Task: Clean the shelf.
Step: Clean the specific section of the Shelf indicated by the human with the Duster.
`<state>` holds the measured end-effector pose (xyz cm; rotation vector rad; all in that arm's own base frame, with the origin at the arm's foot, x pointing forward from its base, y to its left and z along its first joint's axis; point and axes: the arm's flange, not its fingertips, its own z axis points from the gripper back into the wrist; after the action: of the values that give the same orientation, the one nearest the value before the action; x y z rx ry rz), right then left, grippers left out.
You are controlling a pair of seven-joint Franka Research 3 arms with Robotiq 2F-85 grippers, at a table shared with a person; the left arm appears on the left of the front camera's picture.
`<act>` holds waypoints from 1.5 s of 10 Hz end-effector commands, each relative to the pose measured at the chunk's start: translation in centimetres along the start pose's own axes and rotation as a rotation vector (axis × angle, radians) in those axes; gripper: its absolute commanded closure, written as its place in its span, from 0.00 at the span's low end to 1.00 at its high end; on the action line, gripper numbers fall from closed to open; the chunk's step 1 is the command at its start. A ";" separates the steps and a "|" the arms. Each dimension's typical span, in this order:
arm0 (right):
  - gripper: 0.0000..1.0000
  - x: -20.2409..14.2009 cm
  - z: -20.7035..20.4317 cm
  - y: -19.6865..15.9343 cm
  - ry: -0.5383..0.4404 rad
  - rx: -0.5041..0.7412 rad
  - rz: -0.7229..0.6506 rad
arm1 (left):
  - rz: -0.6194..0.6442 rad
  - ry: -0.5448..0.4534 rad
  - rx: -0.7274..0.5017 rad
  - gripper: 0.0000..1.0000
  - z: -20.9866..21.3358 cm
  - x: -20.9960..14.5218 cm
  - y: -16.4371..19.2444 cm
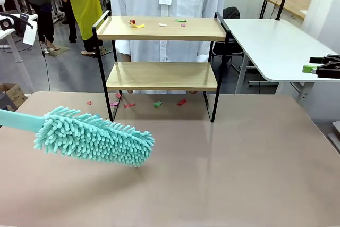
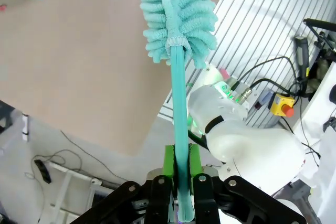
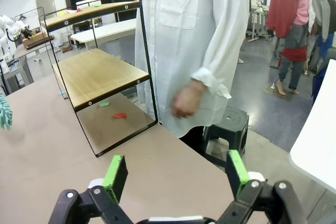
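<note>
Approach step: your L gripper (image 2: 181,158) is clamped on duster (image 1: 95,136) handle; R gripper (image 3: 176,172) jaws wide, empty. The shelf (image 1: 162,75) sits far-centre w/ scraps (image 1: 137,24) on top; next, raise duster to top board.

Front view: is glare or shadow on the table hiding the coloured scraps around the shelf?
Front view: only a soft sheen on the table and a faint shadow under the duster; the scraps below the shelf read clearly. Right wrist view: the wide lens slants the shelf frame, and the person's hand is slightly blurred.
</note>
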<state>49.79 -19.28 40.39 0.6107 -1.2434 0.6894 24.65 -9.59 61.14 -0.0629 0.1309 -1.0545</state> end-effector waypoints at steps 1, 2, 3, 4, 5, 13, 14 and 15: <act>0.00 0.3 0.1 0.1 0.004 -0.002 0.005 | 0.006 -0.023 -0.006 0.87 -0.1 0.0 -0.2; 0.00 0.3 0.1 0.1 0.004 -0.002 0.005 | 0.006 -0.023 -0.006 0.87 -0.1 0.0 -0.2; 0.00 0.3 0.1 0.1 0.004 -0.002 0.005 | 0.006 -0.023 -0.006 0.87 -0.1 0.0 -0.2; 0.00 0.3 0.1 0.1 0.004 -0.002 0.005 | 0.006 -0.023 -0.006 0.87 -0.1 0.0 -0.2; 0.00 0.3 0.1 0.1 0.004 -0.002 0.005 | 0.006 -0.023 -0.006 0.87 -0.1 0.0 -0.2; 0.00 0.3 0.1 0.1 0.004 -0.002 0.005 | 0.006 -0.023 -0.006 0.87 -0.1 0.0 -0.2; 0.00 0.3 0.1 0.1 0.004 -0.002 0.005 | 0.006 -0.023 -0.006 0.87 -0.1 0.0 -0.2; 0.00 0.3 0.1 0.1 0.004 -0.002 0.005 | 0.006 -0.023 -0.006 0.87 -0.1 0.0 -0.2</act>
<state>49.79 -19.28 40.39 0.6107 -1.2434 0.6894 24.65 -9.59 61.11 -0.0630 0.1316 -1.0545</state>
